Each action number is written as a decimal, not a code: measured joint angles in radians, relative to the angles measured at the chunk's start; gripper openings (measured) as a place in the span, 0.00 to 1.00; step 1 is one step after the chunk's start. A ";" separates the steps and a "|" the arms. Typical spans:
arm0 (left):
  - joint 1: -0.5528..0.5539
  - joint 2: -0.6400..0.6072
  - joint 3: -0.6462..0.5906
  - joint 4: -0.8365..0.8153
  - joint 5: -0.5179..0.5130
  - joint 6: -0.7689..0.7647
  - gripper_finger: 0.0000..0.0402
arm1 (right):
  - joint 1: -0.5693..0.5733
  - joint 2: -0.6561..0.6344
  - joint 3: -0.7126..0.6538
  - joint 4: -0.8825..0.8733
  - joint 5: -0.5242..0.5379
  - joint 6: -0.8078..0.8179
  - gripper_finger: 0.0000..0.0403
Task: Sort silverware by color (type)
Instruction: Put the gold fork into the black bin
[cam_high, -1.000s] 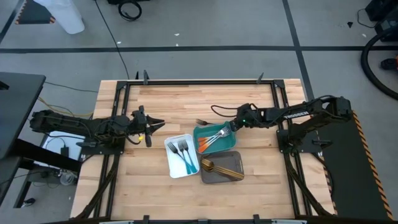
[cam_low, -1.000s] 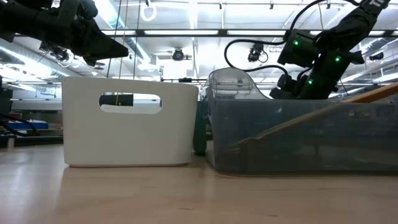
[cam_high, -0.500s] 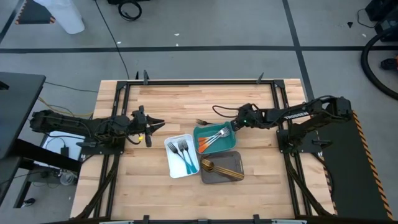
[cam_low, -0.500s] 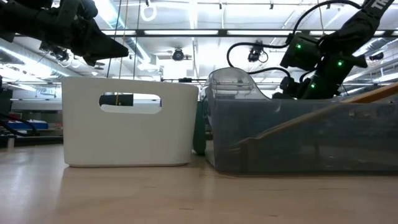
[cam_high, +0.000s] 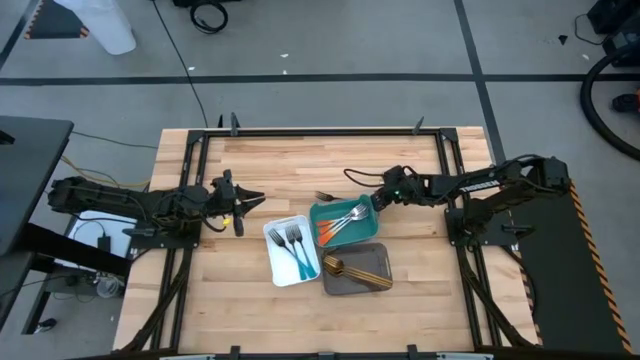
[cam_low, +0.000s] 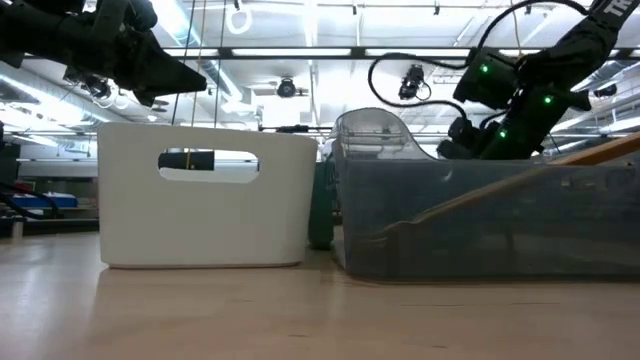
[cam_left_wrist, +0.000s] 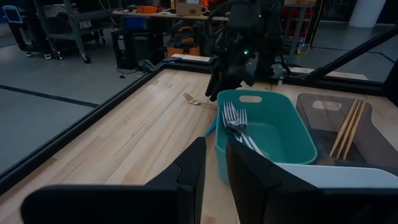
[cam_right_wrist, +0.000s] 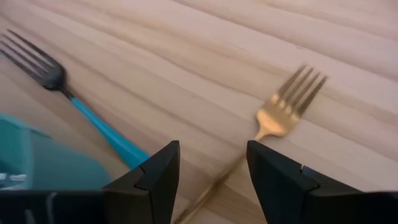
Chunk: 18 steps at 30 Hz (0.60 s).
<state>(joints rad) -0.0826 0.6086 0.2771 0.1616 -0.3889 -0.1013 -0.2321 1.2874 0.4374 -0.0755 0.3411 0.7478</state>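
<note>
A gold fork (cam_right_wrist: 289, 102) lies flat on the wood just beyond the teal tray (cam_high: 368, 228). Beside it lies a blue-handled fork (cam_right_wrist: 74, 99), its handle running up to the teal tray's corner (cam_right_wrist: 31, 168). My right gripper (cam_right_wrist: 211, 180) hangs open over the gold fork's handle, slanting down, touching neither fork. Orange-handled forks (cam_high: 338, 224) lie in the teal tray, blue-handled ones (cam_high: 292, 245) in the white tray (cam_high: 276, 268), gold ones (cam_high: 345, 268) in the grey tray (cam_high: 375, 262). My left gripper (cam_left_wrist: 214, 177) waits at the table's left, narrowly open and holding nothing.
The three trays stand side by side in the table's middle, near the front. A black metal frame (cam_high: 190, 170) runs along the table's edges. Bare wood (cam_high: 300, 165) stretches behind the trays. In the low view the white tray (cam_low: 205, 195) and grey tray (cam_low: 480, 220) hide the forks.
My right gripper has tipped and rolled a little while staying over the same spot by the teal tray's far corner. Its fingers keep about the same gap. The forks and trays have not moved.
</note>
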 joint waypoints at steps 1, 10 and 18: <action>0.000 0.000 0.000 0.000 0.000 0.000 0.18 | 0.000 -0.004 0.000 0.001 -0.003 -0.004 0.49; 0.000 0.000 0.000 0.000 0.000 0.000 0.18 | -0.002 -0.004 -0.004 -0.026 0.003 -0.122 0.49; 0.000 0.000 0.000 0.000 0.000 0.000 0.18 | -0.022 -0.004 -0.004 -0.022 -0.105 -0.410 0.49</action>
<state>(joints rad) -0.0826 0.6086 0.2771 0.1612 -0.3889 -0.1017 -0.2545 1.2831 0.4335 -0.0975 0.2363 0.3377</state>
